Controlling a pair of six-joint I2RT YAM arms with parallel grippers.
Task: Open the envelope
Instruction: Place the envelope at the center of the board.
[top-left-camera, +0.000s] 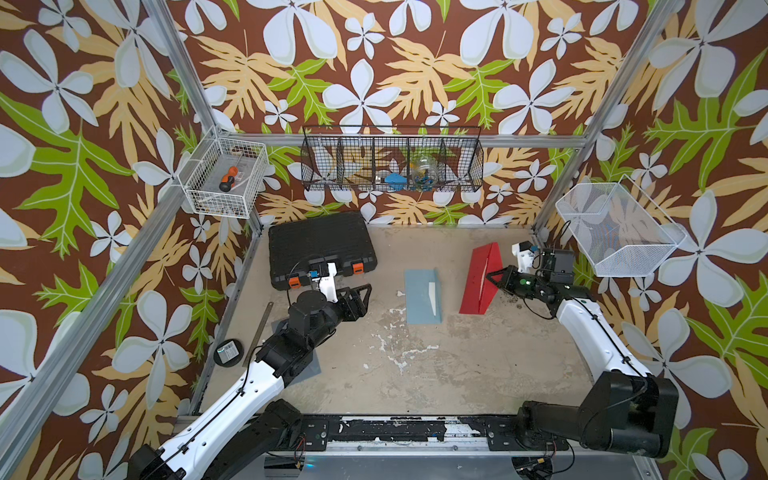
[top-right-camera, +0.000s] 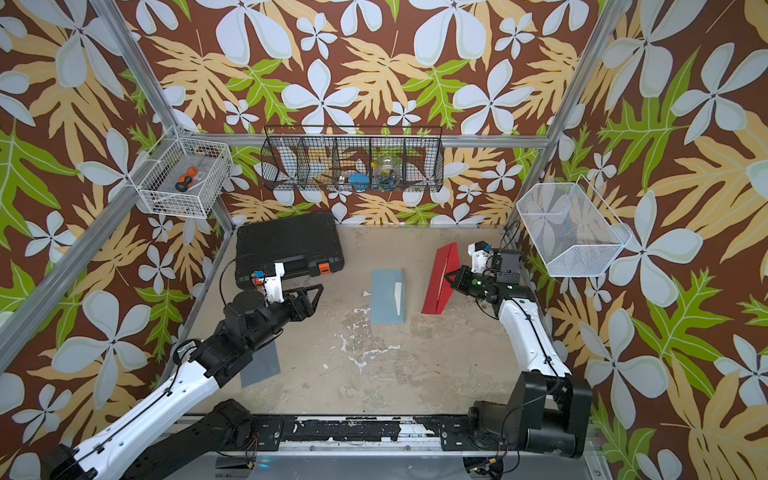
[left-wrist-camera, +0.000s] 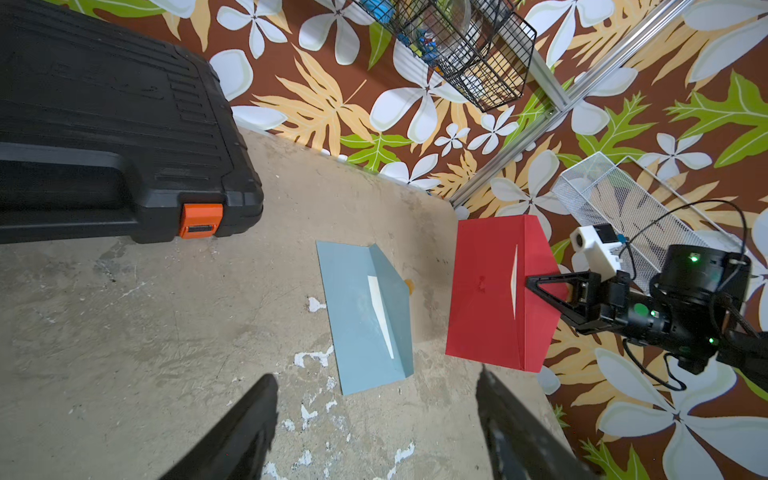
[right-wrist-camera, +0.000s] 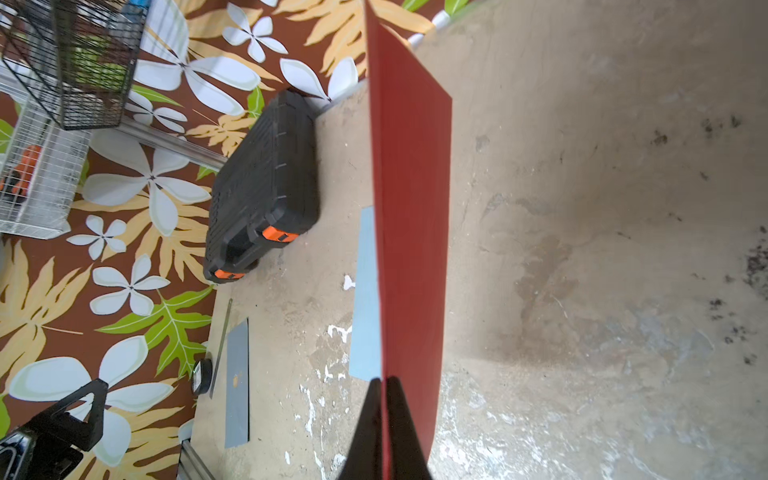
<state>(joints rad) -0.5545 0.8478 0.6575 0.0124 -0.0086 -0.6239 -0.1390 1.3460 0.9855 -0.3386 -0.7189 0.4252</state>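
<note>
In both top views I see my right gripper (top-left-camera: 490, 276) closed on the flap edge of the flat red paper envelope (top-left-camera: 478, 278), which is held tilted in the air above the right of the worn grey tabletop (top-left-camera: 415, 365). A pale blue paper envelope (top-right-camera: 386, 297) lies flat to its left, flap raised, a white card showing. My left gripper (top-right-camera: 318, 291) hovers open and empty, near the black plastic toolcase (top-right-camera: 286, 245).

From the left wrist camera, the red envelope's flap (left-wrist-camera: 538, 274) is folded back from the body, showing a white sliver at the mouth; the right arm's fingertips (left-wrist-camera: 534, 282) pinch that flap.

From the right wrist camera, the jaws meet on the thin red sheet (right-wrist-camera: 409, 232).

I judge the paper light, floppy, easily creased and slippery between pads; I would pin the body near its lower edge with the left.
</note>
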